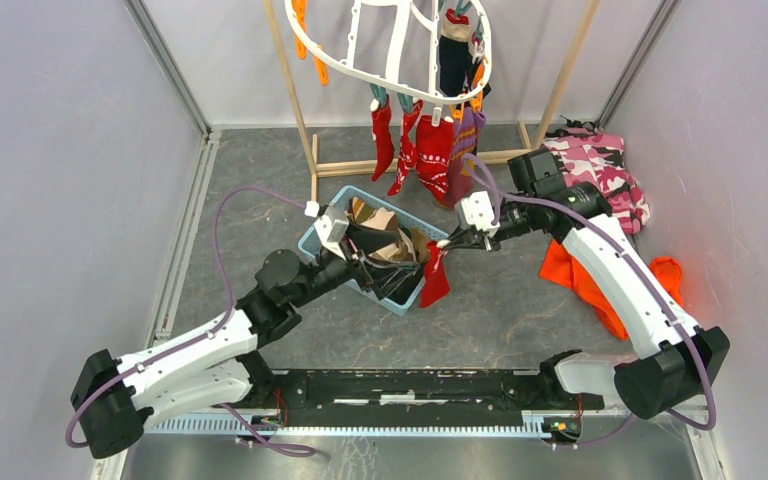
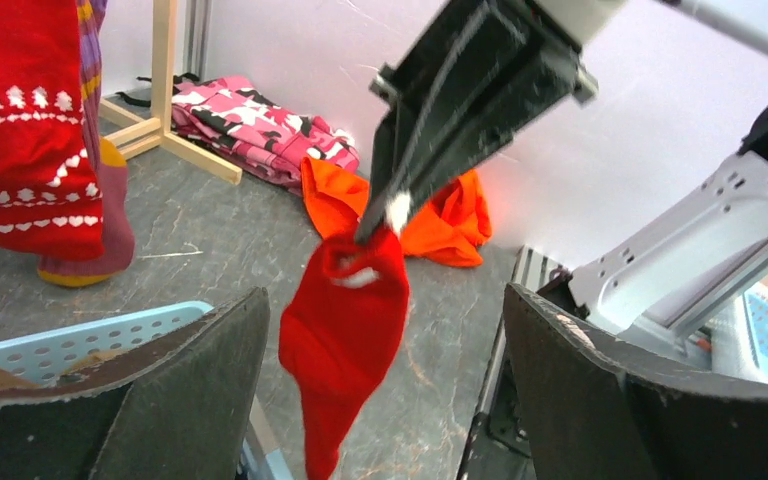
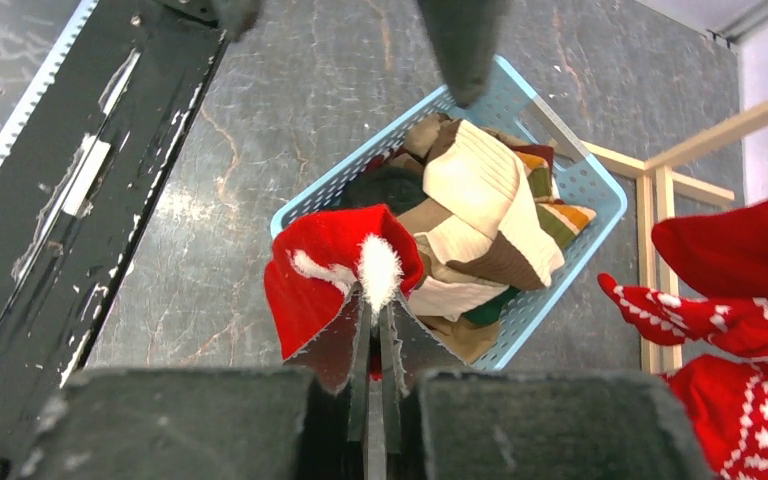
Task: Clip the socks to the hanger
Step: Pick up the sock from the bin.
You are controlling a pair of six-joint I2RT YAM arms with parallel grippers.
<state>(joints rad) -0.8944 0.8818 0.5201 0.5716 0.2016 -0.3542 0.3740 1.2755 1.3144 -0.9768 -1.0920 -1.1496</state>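
Presently the right gripper is clamped shut on the cuff of a red fabric sock with white trim, which hangs at the edge of the pale blue perforated plastic basket. The left gripper stands wide apart and empty, flanking the sock. Risk: the pinch takes only the cuff edge, so a quick swing toward the white oval plastic hanger could slip it free. Its long axis runs near vertical, cuff up, toe down.
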